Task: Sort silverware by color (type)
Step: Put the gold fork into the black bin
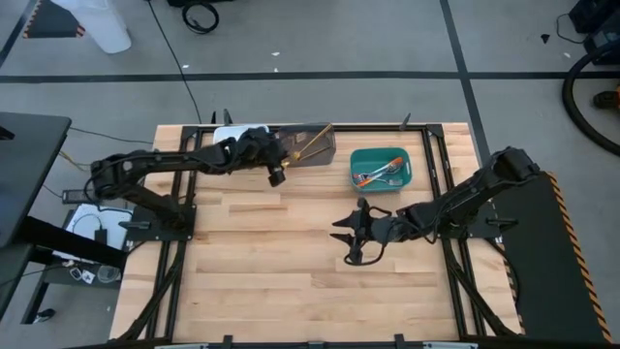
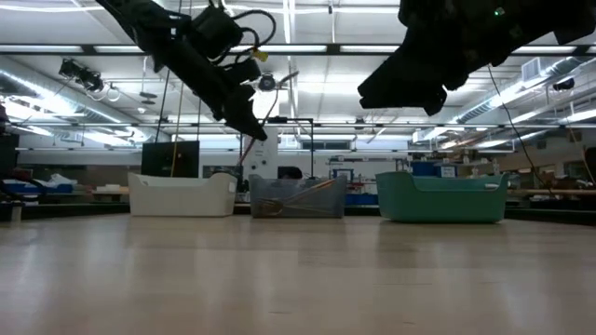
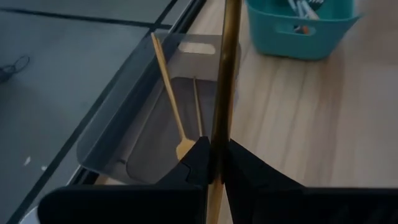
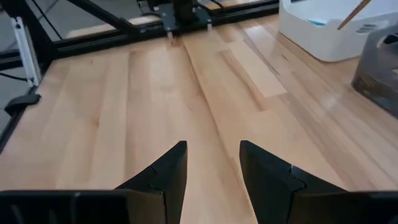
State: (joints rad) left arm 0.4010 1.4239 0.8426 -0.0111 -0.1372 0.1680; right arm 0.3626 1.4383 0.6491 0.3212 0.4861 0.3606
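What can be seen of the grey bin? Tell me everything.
The grey bin is a translucent smoky-grey plastic rectangle with a handle slot in one end wall. It stands upright at the table's far edge, between the white bin and the teal bin. Golden-handled forks lean inside. The left gripper, shut on another golden fork, hangs beside it.

Grey floor [image 1: 387,39], ceiling strip lights [image 2: 307,48].

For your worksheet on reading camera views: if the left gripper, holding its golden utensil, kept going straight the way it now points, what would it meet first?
Most likely the grey bin. The left gripper, shut on the golden utensil, points toward it, though depth is unclear.
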